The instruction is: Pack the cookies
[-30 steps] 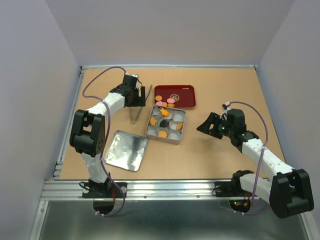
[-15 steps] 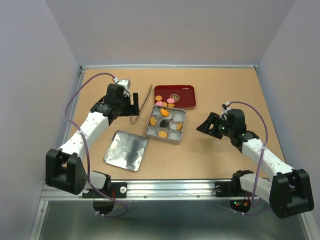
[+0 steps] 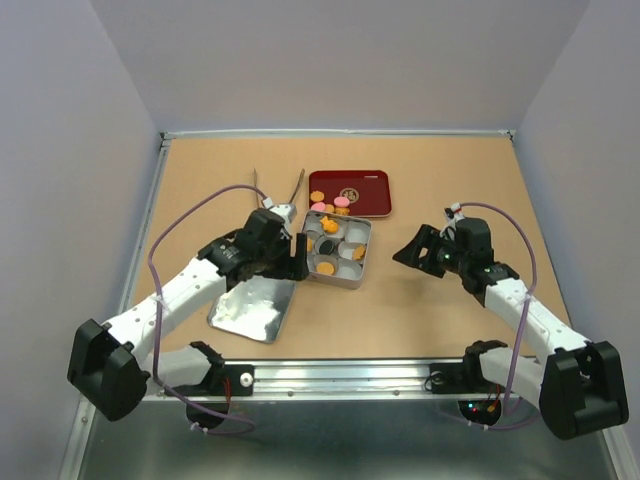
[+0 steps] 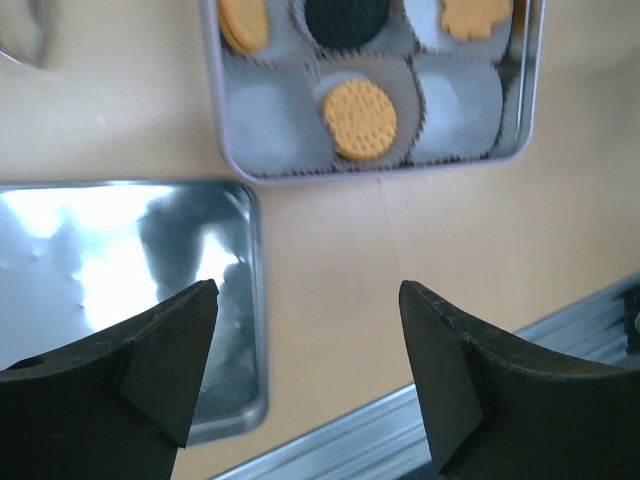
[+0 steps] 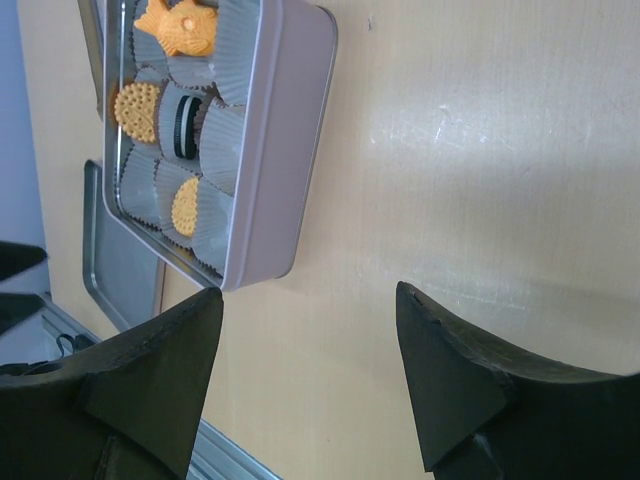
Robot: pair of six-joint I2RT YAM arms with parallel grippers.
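About half of the cookies (image 3: 327,245) I can see sit in the paper cups of the silver tin (image 3: 330,279) near the middle of the table (image 3: 450,180). The left wrist view shows a round yellow one in the tin's near row, with a dark one, an orange one and a flower-shaped one behind it. The right wrist view shows a fish-shaped orange biscuit, two round ones and a dark sandwich biscuit lying flat. Several cups hold nothing. A few more pink and orange cookies lie in a cluster at the near edge of the dark red tray (image 3: 372,181), just behind the tin.

The tin's flat lid (image 3: 250,305) lies to the near left of the tin, close beside it. Thin metal tongs (image 3: 297,186) lie on the table to the left of the tray.

My left gripper (image 4: 308,290) hangs above bare table at the tin's near left corner, between lid and tin, with its fingers (image 4: 170,350) spread wide and nothing between them. My right gripper (image 5: 310,295) sits to the right of the tin, well apart from it, aimed toward its side wall, its jaws likewise parted and holding nothing.
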